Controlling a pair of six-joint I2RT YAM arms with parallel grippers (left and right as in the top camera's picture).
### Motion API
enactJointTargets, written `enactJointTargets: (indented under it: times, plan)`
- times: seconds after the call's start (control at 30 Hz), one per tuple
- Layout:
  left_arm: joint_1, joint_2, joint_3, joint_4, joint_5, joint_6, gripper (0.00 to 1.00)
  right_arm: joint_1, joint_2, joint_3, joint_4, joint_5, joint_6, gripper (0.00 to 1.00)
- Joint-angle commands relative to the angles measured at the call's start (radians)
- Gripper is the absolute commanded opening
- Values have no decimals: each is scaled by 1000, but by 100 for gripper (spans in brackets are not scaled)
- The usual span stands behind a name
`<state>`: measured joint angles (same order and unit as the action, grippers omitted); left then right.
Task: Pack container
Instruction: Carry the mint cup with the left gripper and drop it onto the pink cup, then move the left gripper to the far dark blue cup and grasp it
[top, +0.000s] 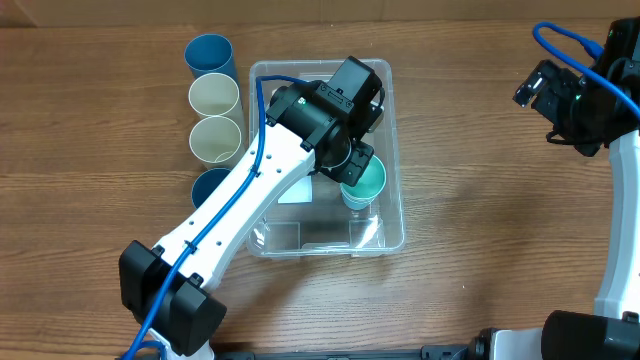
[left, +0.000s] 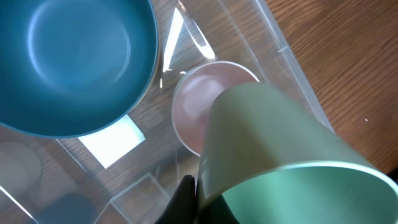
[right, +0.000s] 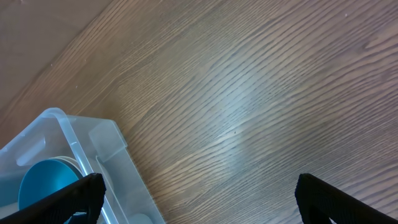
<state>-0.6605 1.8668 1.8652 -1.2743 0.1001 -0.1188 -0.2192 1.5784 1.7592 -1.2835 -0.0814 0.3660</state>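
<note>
The container (top: 300, 238) was seen in the middle of the tabletop (top: 480, 220). Its long axis ran from the far edge toward the robot's side, and its open mouth pointed straight up. The left hand (top: 350, 170) was placed directly above it, toward its right wall, and was clenched on the rim of a green cup (top: 366, 181). No travel across the tabletop was therefore judged to be needed, only a descent.

In the left wrist view the green cup was shown tilted, its mouth turned toward the camera and its base aimed down at a pink cup (left: 205, 102). The pink cup was seen on the container floor beside a blue bowl (left: 68, 62). Whether the two cups were touching could not be told. The coming move was judged to turn on this alignment of base over mouth.

The right hand (right: 200, 186) was held well apart to the container's right, its jaws spread wide with nothing between them, so the left arm was clearly the nearer. A row of blue and cream cups (top: 214, 97) was seen just beside the container's left wall.
</note>
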Motion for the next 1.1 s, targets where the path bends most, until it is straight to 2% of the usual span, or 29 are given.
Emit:
enactJointTargets:
  times: [0.0, 0.23, 0.3, 0.37, 0.4, 0.53, 0.7, 0.8, 0.83, 0.9, 1.07]
  plan:
    - [-1, -2, 9, 1, -30, 26, 4, 1, -12, 2, 2, -1, 5, 100]
    - [-1, 19, 8, 0, -73, 13, 6, 1, -12, 2, 2, -1, 5, 100]
    - [-1, 24, 8, 4, -74, 13, 15, 1, -12, 2, 2, -1, 5, 100]
    - [-1, 24, 9, 18, -74, 9, 33, 1, -12, 2, 2, -1, 5, 100]
    - [-1, 22, 15, 25, -75, 5, 39, 1, -12, 2, 2, -1, 5, 100]
    - [13, 22, 106, 0, -82, -29, 40, 1, -12, 2, 2, -1, 5, 100]
    - [79, 19, 357, -128, -140, -113, 45, 1, -12, 2, 2, -1, 5, 100]
    - [175, 19, 521, -203, -190, -152, 54, 1, -12, 2, 2, -1, 5, 100]
    - [203, 19, 547, -211, -199, -156, 60, 1, -12, 2, 2, -1, 5, 100]
    - [286, 19, 594, -221, -207, -170, 66, 1, -12, 2, 2, -1, 5, 100]
    - [549, 30, 599, -219, -101, -203, 66, 1, -12, 2, 2, -2, 5, 100]
